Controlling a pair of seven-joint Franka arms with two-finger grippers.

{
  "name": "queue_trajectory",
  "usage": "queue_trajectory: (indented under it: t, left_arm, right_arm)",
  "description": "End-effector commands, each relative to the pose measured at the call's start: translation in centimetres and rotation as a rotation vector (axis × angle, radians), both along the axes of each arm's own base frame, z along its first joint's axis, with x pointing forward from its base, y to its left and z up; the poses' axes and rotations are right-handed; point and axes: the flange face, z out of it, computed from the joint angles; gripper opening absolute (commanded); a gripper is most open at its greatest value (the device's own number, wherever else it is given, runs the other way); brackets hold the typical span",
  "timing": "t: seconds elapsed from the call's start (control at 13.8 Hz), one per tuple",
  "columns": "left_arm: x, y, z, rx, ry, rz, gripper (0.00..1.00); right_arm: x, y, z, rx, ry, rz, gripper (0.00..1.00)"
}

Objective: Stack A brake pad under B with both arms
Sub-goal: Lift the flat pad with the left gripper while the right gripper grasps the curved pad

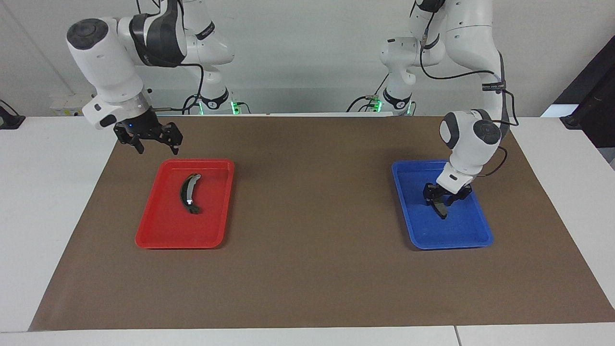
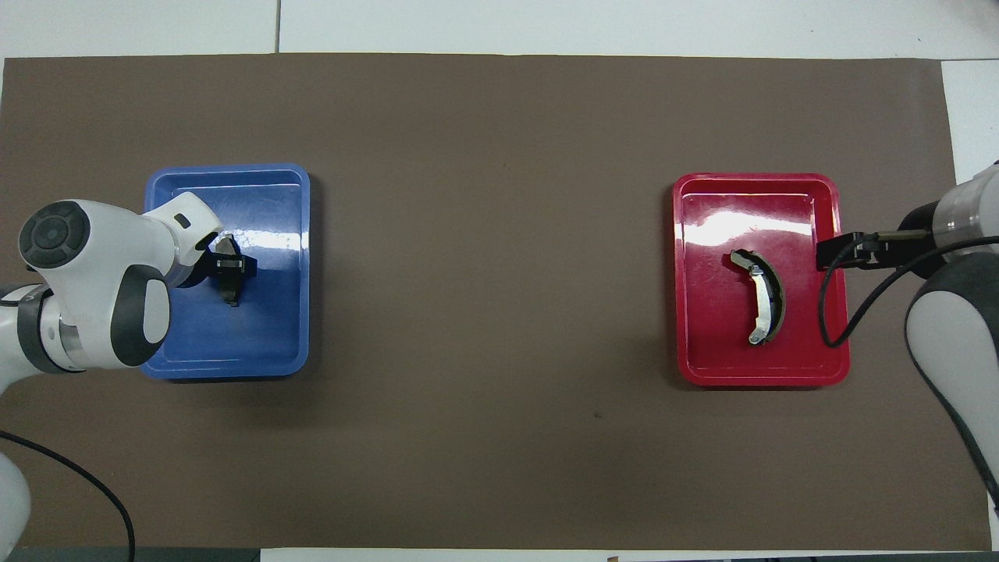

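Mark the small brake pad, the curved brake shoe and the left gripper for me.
small brake pad (image 1: 440, 209): facing view, its lower end showing below the fingers, in the blue tray.
curved brake shoe (image 1: 188, 193): facing view, middle of its arc, in the red tray.
left gripper (image 1: 445, 195): facing view, between its fingertips.

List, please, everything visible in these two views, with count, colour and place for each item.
Mat: one, brown, covering the white table.
Red tray: one, at the right arm's end of the mat.
Curved brake piece: one, dark with silvery edge, lying in the red tray.
Blue tray: one, at the left arm's end.
Small brake pad: one, dark grey, in the blue tray.
Left gripper: down in the blue tray at the small pad.
Right gripper: raised by the red tray's edge nearest the robots, open.
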Motion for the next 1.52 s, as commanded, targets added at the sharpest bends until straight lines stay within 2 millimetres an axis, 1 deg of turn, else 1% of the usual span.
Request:
queue_trajectory:
  t: [0.0,0.07,0.14,0.22,0.29,0.36,0.43,0.51,0.58,0.65,0.72,0.87,1.01,1.08,1.23,1.3,1.45]
  left_arm:
    - [-0.4,-0.2,0.0,-0.007,0.012,0.040,0.21]
    - [-0.4,-0.2,0.4,-0.007,0.022,0.033,0.13]
    - [-0.2,-0.2,1.6,-0.008,0.013,0.032,0.08]
    - [0.0,-0.3,3.0,-0.010,0.007,0.030,0.07]
    - [0.1,-0.5,4.3,-0.011,0.016,0.030,0.07]
    - [0.3,-1.5,5.4,-0.010,0.032,0.015,0.07]
    - [0.3,-2.7,6.2,-0.009,0.044,-0.004,0.06]
    - [0.2,-4.0,6.4,-0.010,0.042,-0.022,0.04]
    - [0.1,-5.9,6.4,-0.011,0.033,-0.024,0.02]
    - [-0.2,-7.9,6.5,-0.014,0.028,-0.015,0.01]
    - [-0.5,-9.8,6.6,-0.016,0.018,-0.024,0.01]
    - [-1.7,-15.3,6.4,-0.027,-0.004,-0.019,0.01]
    - [-3.2,-20.3,6.3,-0.046,-0.033,-0.002,0.01]
    - [-3.9,-22.5,5.7,-0.051,-0.032,0.004,0.01]
    - [-4.4,-27.2,3.8,-0.063,-0.041,0.011,0.01]
    - [-4.5,-29.2,2.8,-0.065,-0.039,0.015,0.01]
    - [-4.3,-31.8,1.7,-0.084,-0.063,0.009,0.01]
  right_arm:
    - [-0.4,-0.1,-6.1,0.011,-0.014,0.047,1.00]
    - [-0.8,0.1,-8.0,0.016,-0.039,0.048,1.00]
    - [-1.2,0.1,-10.8,0.018,-0.052,0.053,1.00]
    - [-1.8,0.1,-13.2,0.017,-0.050,0.076,1.00]
    - [-2.2,0.1,-14.7,0.015,-0.074,0.086,1.00]
    - [-2.5,0.1,-15.7,0.014,-0.077,0.087,1.00]
    - [-2.3,0.1,-17.1,0.013,-0.064,0.092,1.00]
    - [-2.1,0.1,-17.7,0.011,-0.077,0.095,1.00]
    - [-2.1,0.1,-18.2,0.010,-0.075,0.112,1.00]
    - [-2.1,-0.2,-18.4,0.009,-0.077,0.117,1.00]
    - [-2.2,-0.3,-18.9,0.010,-0.068,0.120,1.00]
    - [-2.0,-0.4,-19.8,0.009,-0.069,0.117,1.00]
    - [-2.0,-0.4,-20.0,0.009,-0.066,0.119,0.99]
    - [-2.0,-0.5,-20.1,0.009,-0.064,0.122,0.96]
    - [-2.3,-0.4,-20.4,0.010,-0.057,0.125,0.89]
    - [-2.3,-0.5,-20.4,0.010,-0.055,0.125,0.82]
    - [-2.3,-0.4,-20.4,0.010,-0.050,0.137,0.54]
